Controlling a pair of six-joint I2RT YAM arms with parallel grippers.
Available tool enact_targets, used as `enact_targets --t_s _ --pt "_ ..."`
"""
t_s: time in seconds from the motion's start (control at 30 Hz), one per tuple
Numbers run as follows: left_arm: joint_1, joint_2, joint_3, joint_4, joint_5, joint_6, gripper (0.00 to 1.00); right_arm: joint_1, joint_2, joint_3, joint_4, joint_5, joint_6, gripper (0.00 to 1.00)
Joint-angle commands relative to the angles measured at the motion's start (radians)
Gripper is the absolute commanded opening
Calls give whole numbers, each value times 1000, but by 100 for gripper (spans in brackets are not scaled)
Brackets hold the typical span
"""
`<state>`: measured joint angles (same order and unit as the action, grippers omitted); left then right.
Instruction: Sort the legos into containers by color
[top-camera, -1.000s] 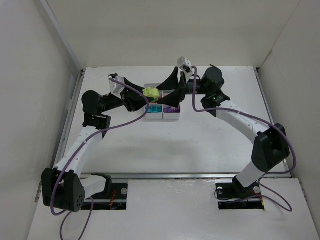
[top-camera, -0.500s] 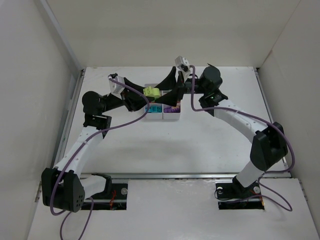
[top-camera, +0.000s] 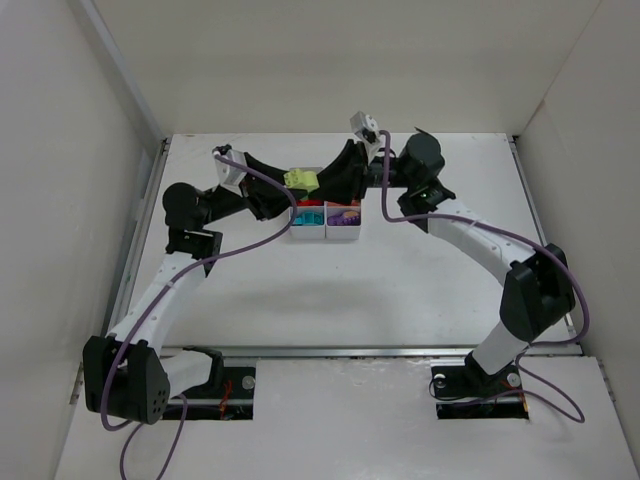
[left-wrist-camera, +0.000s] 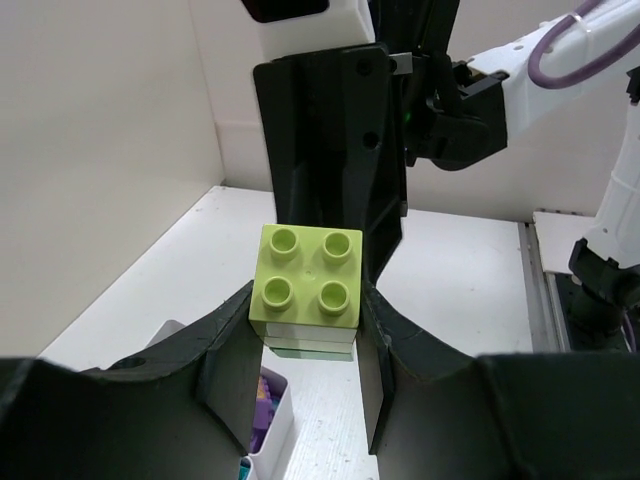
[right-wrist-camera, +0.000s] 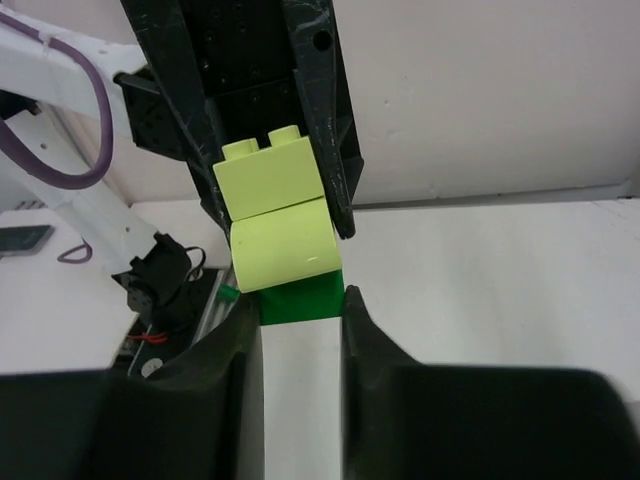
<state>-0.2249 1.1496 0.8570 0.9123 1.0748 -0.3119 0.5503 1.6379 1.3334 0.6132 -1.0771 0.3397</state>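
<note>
Step in hand, as I judge it: pulling apart a joined stack of legos so each colour can go to its own compartment. Left hand is clamped on the yellow-green brick at the top of the stack, holding it in the air high above the white organiser box, over its far rows. Right hand comes in from the box's right side, narrow, with its fingers set against both sides of the green brick at the stack's lower end. A pale rounded piece sits between the two bricks.

Teal bricks and purple bricks lie in the box's near compartments.

Next move likely calls for a firm pinch from both hands and a straight pull or slight twist apart, made over the box so a slipped brick does not land on the table.
</note>
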Motion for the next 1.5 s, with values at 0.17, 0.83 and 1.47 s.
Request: enact_targets --t_s 0.17,0.83,1.47 --pt "28 -16 48 73 4 27 0 -41 11 -54 -145 212 -83 0" --pt "91 -77 -52 -251 -138 267 0 -35 266 390 -915 1198 -65 0" --pt "91 -105 -101 -265 -159 309 0 -26 346 455 -923 1068 -73 68"
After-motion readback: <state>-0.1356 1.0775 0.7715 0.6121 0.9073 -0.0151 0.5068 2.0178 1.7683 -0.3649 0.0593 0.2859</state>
